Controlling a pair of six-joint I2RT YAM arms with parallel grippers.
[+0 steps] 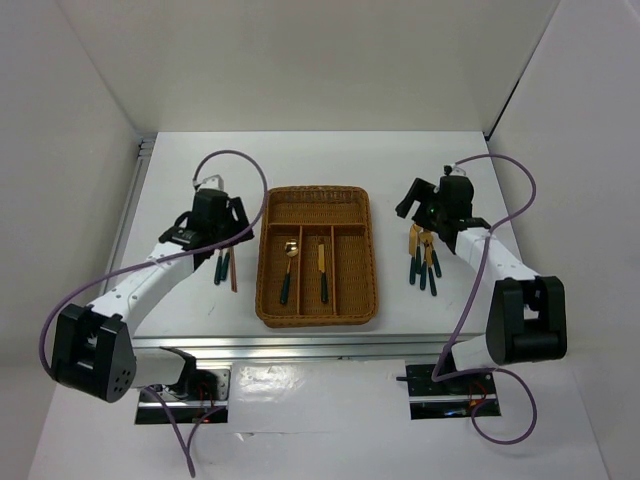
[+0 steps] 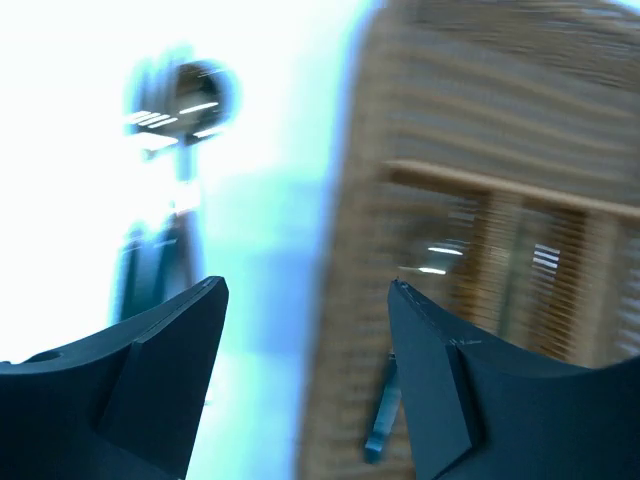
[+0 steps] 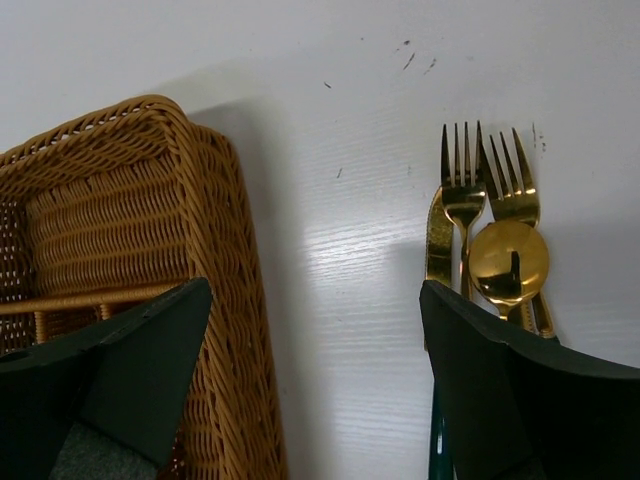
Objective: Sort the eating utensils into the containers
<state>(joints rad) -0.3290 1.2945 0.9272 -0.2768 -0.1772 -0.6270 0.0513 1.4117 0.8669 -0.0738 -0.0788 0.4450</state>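
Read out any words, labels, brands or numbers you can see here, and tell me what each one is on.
None can be read. The wicker tray, the gold utensils, the left arm and the right arm show no lettering.
Left wrist view is too blurred to tell.
Dark specks on the table are scuffs, not text.

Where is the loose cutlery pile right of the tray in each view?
Top external: cutlery pile at centre right, right of the tray.
Left wrist: not in it.
Right wrist: upper right.
Shared landmark: the wicker tray, seen in all three views.
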